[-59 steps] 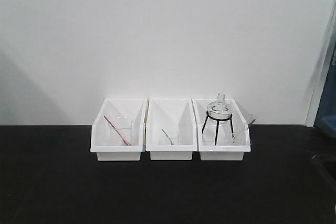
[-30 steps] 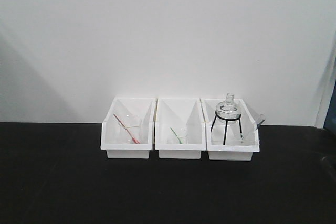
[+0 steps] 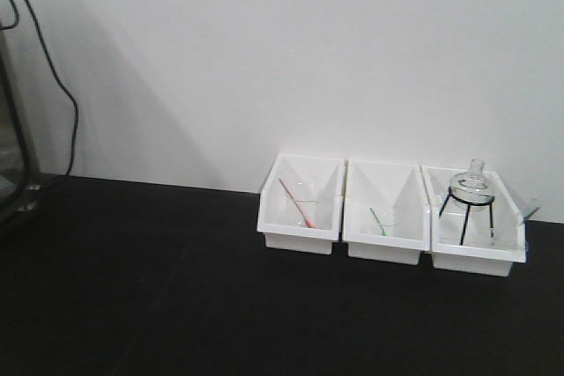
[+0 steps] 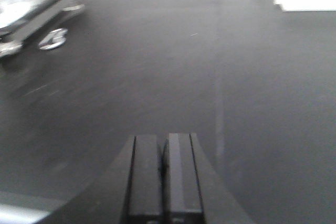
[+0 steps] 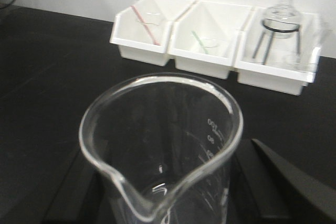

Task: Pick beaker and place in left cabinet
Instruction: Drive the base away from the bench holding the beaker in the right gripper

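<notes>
The right arm reaches high over the black counter (image 5: pixel 47 77), its wrist aimed at three glossy white bins (image 5: pixel 202 65) ranged along the white wall. The right gripper (image 5: pixel 165 195) clasps the beaker (image 5: pixel 163 145) between dark fingers (image 5: pixel 286 182) on either flank. The beaker is held upright, its spout turned toward the camera (faint white graduations run down its clear glass wall). The left gripper (image 4: pixel 164 177) hangs over bare matte counter, its two flat black jaws pressed together on nothing. In the rightmost bin a round glass flask (image 3: pixel 470 184) sits on a thin black tripod (image 3: pixel 464 219).
</notes>
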